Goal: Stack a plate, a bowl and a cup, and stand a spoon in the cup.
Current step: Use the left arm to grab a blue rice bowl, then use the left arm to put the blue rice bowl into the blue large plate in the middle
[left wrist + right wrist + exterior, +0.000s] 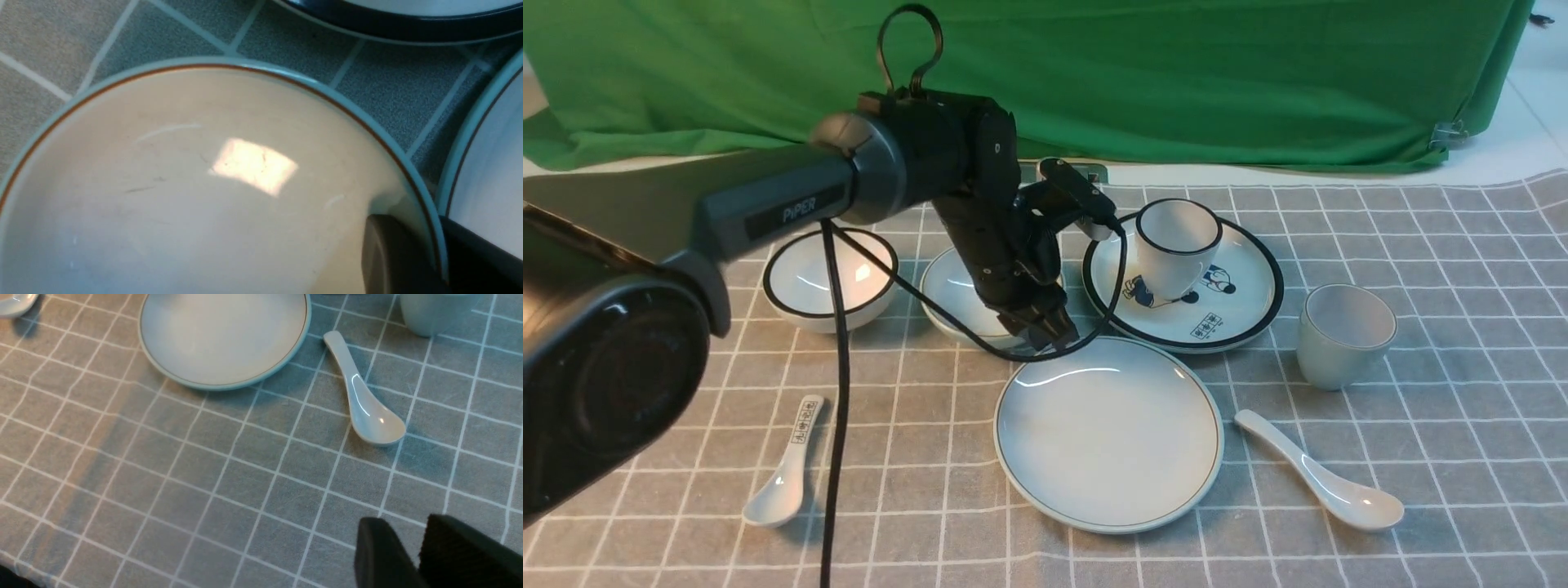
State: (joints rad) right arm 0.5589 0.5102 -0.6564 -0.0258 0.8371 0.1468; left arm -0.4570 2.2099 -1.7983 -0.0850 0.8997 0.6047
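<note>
Bowl (949, 287) in the grip of the left claw (1052, 331), mouth up on the checked surface (1437, 457), pinched at the rim on the side facing the plate (1109, 433). The left wrist view shows what the arm hides from the front: one of the fingers (392, 257) lies inside the bowl against its wall and the other outside, with the thin dark rim line caught between them. The plate lies flat just beside this claw, on its near side. The cup (1342, 335) stands upright, well off to the claw's right.

Only the right wrist view shows the right claw (408, 524), its fingers drawn close with a slit between, grasping nothing. Ahead of it lies the spoon (359, 392), hollow up, its long axis slanting: scoop end nearer the claw, handle pointing away toward the plate's edge without touching it.

The front view alone takes in a black-rimmed cup (1176, 245) standing on a cartoon plate (1245, 306) beyond the left claw, and a black-rimmed bowl (829, 282) to its left.
</note>
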